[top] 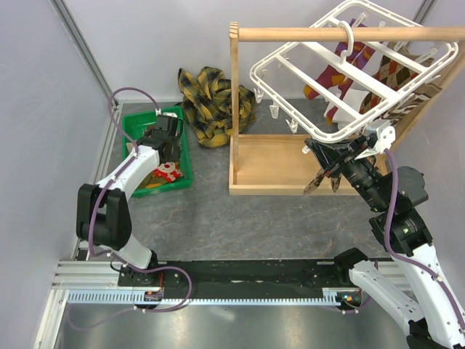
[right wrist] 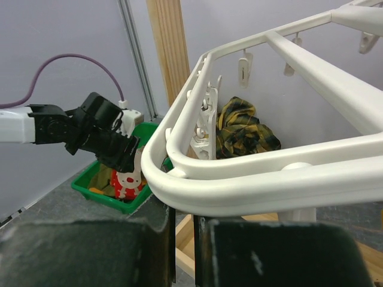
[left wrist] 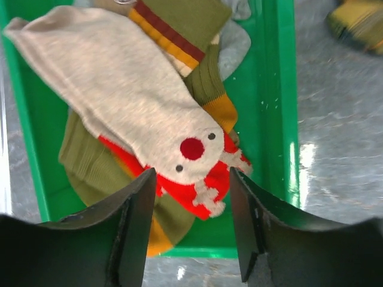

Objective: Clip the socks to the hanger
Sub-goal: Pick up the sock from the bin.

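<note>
- Worktop (top: 240,225): grey, with the two arms bolted at its near edge.
- Green bin (top: 186,149) at the far left. It holds a pile of loose socks (left wrist: 185,24): olive ones with orange and dark red stripes, and on top a beige sock (left wrist: 119,101) with a small face, a red nose and two dark eyes above red trim. The beige sock runs diagonally from the bin's far left corner towards the near wall.
- Left end effector (left wrist: 191,179): released, fingers standing apart, hanging over the near part of the bin. In the wrist view the face end of the beige sock sits between the two fingers (left wrist: 134,221). Contact with the fabric cannot be told.
- Wooden rack (top: 269,163): a tray base with uprights and a rod on top, right of the bin.
- Hanger (right wrist: 287,164): a white grid frame, hooked on the rod and tilted, with its near corner low towards the right arm. Small clips dangle below the frame.
- Socks already on the hanger: a maroon and orange one (top: 336,73) and brown argyle ones (top: 392,71) hang at its far right side.
- Right end effector (right wrist: 185,224): clenched, fingers almost together, right under the rounded near corner of the hanger. Whether it pinches any part of the frame cannot be told.
- Yellow-and-black plaid cloth (top: 211,98): lies crumpled behind the rack's left upright.
</note>
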Controlling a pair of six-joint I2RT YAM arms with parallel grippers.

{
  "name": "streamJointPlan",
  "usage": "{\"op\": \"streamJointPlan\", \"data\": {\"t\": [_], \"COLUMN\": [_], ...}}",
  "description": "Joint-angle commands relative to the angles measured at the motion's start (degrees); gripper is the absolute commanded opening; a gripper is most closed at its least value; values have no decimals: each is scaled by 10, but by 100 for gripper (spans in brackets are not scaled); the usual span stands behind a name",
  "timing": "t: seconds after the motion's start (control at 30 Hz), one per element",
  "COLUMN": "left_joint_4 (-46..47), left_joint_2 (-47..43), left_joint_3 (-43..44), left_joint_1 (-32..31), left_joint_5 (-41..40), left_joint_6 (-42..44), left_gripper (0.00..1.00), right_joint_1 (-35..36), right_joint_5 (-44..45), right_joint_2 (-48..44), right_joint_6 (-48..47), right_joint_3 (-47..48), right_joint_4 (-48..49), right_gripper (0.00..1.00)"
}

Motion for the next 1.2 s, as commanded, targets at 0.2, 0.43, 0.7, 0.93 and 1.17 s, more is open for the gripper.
{"op": "streamJointPlan", "data": {"t": [0.2,0.43,0.7,0.93,1.17], "left_joint_4": [-27,-26,-25,-30,-60], "left_joint_2": [66,103,159,181,163], "left_joint_3": [24,31,44,37,56], "left_joint_1": [2,2,2,2,1], "left_joint_5": [68,71,52,25,44], "left_joint_6": [170,178,176,170,154], "left_gripper": [48,45,36,35,2], "right_joint_1": [6,6,7,9,9], "right_joint_5": [41,46,52,54,56], "right_joint_2": [7,4,1,-1,-4], "right_joint_6": [-27,-31,-32,-35,-35], "right_joint_3": [-7,-12,-18,-22,-20], "right_joint_4": [-40,-39,-38,-35,-37], "right_gripper": [2,2,2,2,2]}}
